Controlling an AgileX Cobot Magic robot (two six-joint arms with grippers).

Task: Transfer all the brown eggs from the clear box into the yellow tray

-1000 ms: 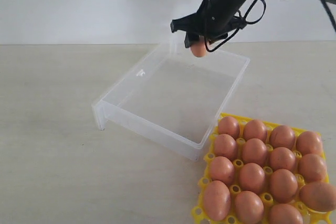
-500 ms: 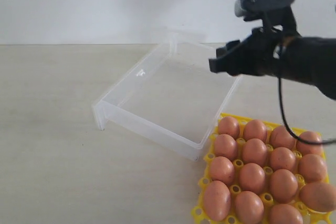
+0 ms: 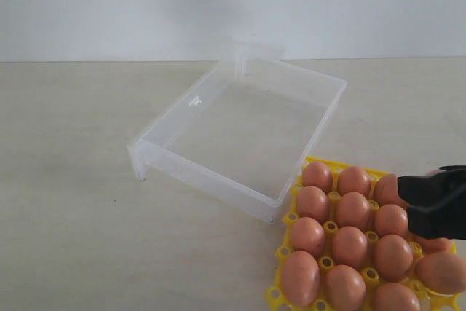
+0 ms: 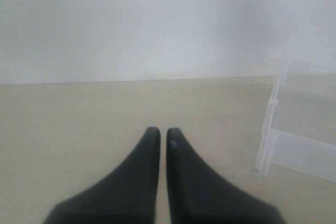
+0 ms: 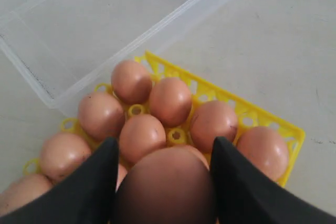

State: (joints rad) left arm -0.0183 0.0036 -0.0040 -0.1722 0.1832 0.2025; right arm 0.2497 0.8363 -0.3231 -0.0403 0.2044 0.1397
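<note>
- My right claw (image 5: 165, 145) grips one brown egg (image 5: 165, 187) between its two black fingers, above the right part of the yellow tray (image 5: 287, 125).
- The other brown eggs (image 3: 353, 209) sit in the tray's cups, packed side by side, with yellow knobs showing between them.
- The clear box (image 3: 211, 172) lies far and left of the tray. Its near right corner is just beside the tray's far left corner; I cannot tell whether they touch.
- A small moulded mark (image 3: 195, 101) sits on the box's left wall, too small to read.
- My left claw (image 4: 159, 132) is closed on nothing, with only a thin slit between its fingers. It is high over the table (image 4: 79, 119), near a corner of the box.
- Bare table stretches left of the box and nearer than it, and also right of the box beyond the tray.
- The tray's near and right edges run out of the exterior view.
</note>
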